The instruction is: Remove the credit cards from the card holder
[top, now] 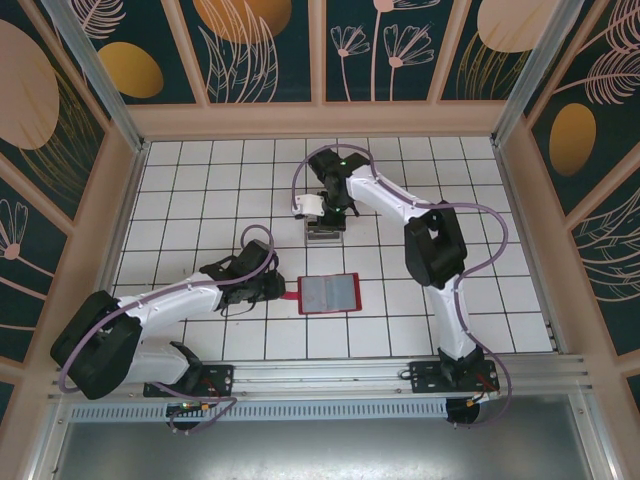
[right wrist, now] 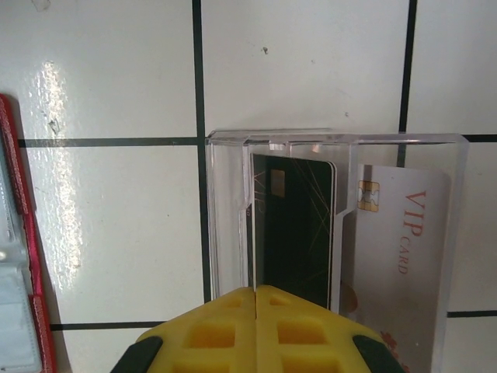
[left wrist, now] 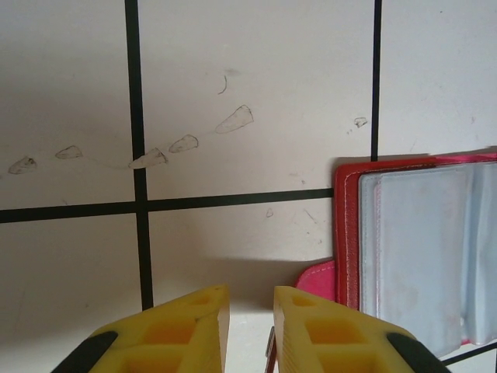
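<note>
The red card holder lies open on the tiled table, grey lining up, and its plastic pockets look empty. My left gripper hovers at its left edge, over the red closing tab. The yellow fingers stand slightly apart with only a thin dark edge low in the gap. My right gripper is shut over a clear plastic box. Two credit cards sit in that box, a black one and a white VIP one.
The clear box stands one tile behind the holder. The holder's red edge shows at the left of the right wrist view. Wooden walls fence the white tiled table, and a metal rail runs along the near edge.
</note>
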You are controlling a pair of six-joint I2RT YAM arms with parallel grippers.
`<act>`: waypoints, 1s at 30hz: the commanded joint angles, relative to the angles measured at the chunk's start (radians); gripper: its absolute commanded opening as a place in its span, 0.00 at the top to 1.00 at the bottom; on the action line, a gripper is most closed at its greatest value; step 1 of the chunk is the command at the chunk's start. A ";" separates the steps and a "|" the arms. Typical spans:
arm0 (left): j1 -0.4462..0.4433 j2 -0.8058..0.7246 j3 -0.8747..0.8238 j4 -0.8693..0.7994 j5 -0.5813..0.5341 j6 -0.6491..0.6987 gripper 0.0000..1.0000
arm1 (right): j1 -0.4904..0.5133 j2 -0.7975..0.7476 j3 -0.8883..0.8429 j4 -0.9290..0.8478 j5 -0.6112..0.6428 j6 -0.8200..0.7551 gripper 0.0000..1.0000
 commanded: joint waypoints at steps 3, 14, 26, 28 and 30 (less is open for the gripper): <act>0.007 -0.019 -0.013 -0.014 -0.004 -0.016 0.76 | -0.006 0.040 0.032 -0.013 -0.002 -0.022 1.00; 0.006 -0.018 -0.009 -0.020 -0.004 -0.015 0.76 | -0.006 0.024 0.036 0.040 0.047 -0.015 0.78; 0.007 -0.017 -0.001 -0.021 -0.008 -0.015 0.76 | -0.006 -0.040 -0.013 0.146 0.156 -0.006 0.77; 0.006 -0.010 0.006 -0.020 -0.003 -0.011 0.76 | -0.003 -0.059 -0.030 0.162 0.163 0.000 0.77; 0.007 -0.002 0.014 -0.017 0.002 -0.005 0.76 | 0.002 -0.086 -0.058 0.187 0.170 0.008 0.77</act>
